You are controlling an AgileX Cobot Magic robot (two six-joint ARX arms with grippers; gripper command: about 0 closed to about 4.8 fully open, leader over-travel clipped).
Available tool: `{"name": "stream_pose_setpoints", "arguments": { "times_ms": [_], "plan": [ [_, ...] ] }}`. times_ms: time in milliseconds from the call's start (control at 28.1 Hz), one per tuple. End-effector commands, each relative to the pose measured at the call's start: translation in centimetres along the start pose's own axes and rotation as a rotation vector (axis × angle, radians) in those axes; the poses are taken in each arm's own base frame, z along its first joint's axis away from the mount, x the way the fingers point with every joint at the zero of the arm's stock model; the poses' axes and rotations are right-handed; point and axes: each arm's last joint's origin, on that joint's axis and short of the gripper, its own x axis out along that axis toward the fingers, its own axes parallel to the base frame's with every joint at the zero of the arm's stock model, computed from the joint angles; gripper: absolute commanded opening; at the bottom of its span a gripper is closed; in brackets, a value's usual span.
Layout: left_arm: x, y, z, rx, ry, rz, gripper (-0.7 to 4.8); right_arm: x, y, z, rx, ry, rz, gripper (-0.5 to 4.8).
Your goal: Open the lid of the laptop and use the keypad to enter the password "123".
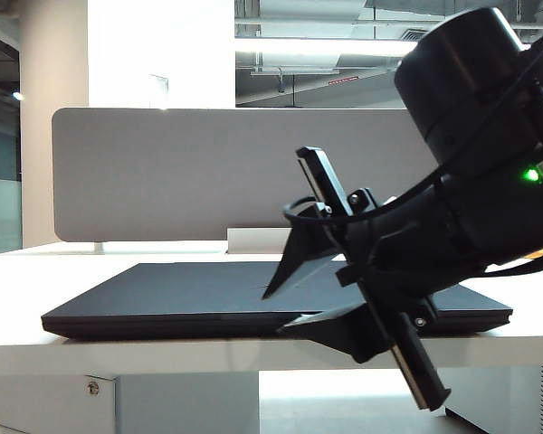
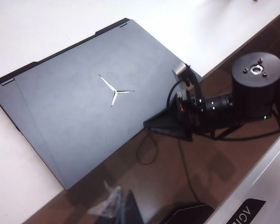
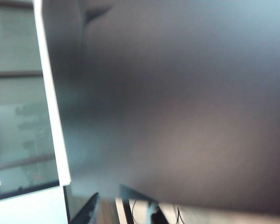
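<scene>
While the laptop (image 1: 253, 298) lies shut and flat on the white table (image 1: 163, 353), only the left wrist view shows the silver star mark on the lid (image 2: 84, 107). Seen from outside, the right gripper (image 1: 294, 303) sits at the laptop's front edge, fingers apart and holding nothing. The left wrist view shows the left gripper's tips.

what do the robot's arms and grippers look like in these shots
The right gripper is matte black with wedge-shaped fingers on a long slim bar. Behind it sits a fat black cylindrical joint housing with a small green light and loose black cables looping beside it. The left gripper shows only as blurred dark tips. The closed laptop lies nearby.
</scene>
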Motion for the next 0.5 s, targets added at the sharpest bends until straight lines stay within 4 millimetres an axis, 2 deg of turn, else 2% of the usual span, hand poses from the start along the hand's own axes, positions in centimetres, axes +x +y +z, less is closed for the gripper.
{"name": "stream_pose_setpoints", "arguments": {
  "times_ms": [36,285,392,499],
  "plan": [
    [0.0,0.0,0.1,0.001,-0.008,-0.001,-0.06,0.0,0.2,0.8,0.010,-0.025,0.017,1.32],
    [0.0,0.0,0.1,0.001,-0.008,0.002,-0.06,0.0,0.6,1.0,-0.008,-0.048,0.051,1.30],
    [0.0,0.0,0.1,0.001,-0.007,0.002,-0.06,-0.1,1.3,1.1,-0.041,-0.066,0.124,1.09],
    [0.1,0.0,0.1,0.001,-0.003,0.002,-0.06,-0.1,1.3,1.1,-0.067,-0.069,0.126,1.02]
  ]
}}
